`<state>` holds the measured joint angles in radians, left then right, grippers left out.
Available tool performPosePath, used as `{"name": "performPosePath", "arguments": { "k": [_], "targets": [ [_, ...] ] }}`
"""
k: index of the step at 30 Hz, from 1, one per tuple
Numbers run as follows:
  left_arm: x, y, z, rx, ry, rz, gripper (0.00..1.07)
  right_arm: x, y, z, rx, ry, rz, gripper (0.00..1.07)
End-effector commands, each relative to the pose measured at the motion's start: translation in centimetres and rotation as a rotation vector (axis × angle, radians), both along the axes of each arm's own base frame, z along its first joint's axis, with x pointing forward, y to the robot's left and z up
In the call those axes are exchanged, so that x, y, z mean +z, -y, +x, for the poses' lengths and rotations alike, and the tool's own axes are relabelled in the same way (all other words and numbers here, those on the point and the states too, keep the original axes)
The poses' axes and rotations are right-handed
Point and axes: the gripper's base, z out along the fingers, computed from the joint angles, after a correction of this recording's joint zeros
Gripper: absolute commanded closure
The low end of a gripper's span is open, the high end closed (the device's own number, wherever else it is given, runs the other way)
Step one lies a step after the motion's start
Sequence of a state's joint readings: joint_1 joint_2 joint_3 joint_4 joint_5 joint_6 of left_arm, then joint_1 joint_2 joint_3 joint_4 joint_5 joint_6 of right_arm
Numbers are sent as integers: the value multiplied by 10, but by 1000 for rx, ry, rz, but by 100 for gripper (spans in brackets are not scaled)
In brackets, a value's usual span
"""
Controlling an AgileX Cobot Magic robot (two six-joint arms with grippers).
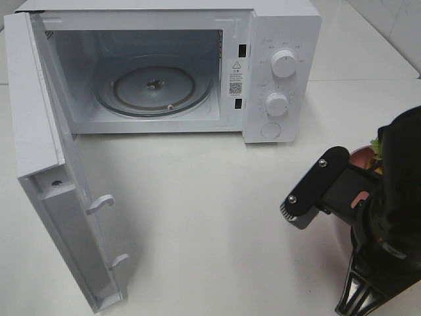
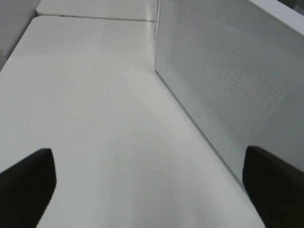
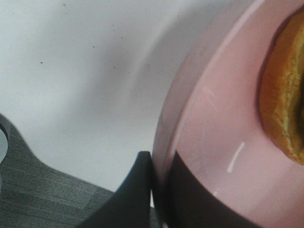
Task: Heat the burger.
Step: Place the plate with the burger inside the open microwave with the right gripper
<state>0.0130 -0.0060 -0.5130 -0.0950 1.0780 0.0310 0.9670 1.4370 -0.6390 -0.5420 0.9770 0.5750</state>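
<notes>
The step in hand looked like the pick-up and carry. The right gripper (image 3: pixel 160 157) was clamped shut on the rim of the pink plate (image 3: pixel 209 128), one finger outside the rim and one inside. The burger (image 3: pixel 285 95) sat on that plate, off to the front right of the microwave (image 1: pixel 283 39) and well apart from its cavity. Whether the plate had left the table (image 1: pixel 197 217) could not be told.

The microwave's door (image 1: pixel 39 131) stood swung wide, and its glass turntable (image 1: pixel 154 89) was bare. The left gripper (image 2: pixel 149 187) was spread fully and held nothing, hanging just outside that door.

Next, the plate probably had to travel level across the microwave's front and onto the turntable. Such an edge pinch could let it tip.
</notes>
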Motion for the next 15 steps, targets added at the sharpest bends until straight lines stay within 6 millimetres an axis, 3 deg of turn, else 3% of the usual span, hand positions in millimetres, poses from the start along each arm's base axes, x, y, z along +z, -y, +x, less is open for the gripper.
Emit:
{"name": "performPosePath", "arguments": {
  "k": [1, 15],
  "targets": [
    [1, 0, -2, 1, 28, -5, 6, 3, -5, -7, 96, 27, -57, 106],
    [1, 0, -2, 1, 28, -5, 6, 5, -27, -29, 331, 56, -83, 106]
  ]
}}
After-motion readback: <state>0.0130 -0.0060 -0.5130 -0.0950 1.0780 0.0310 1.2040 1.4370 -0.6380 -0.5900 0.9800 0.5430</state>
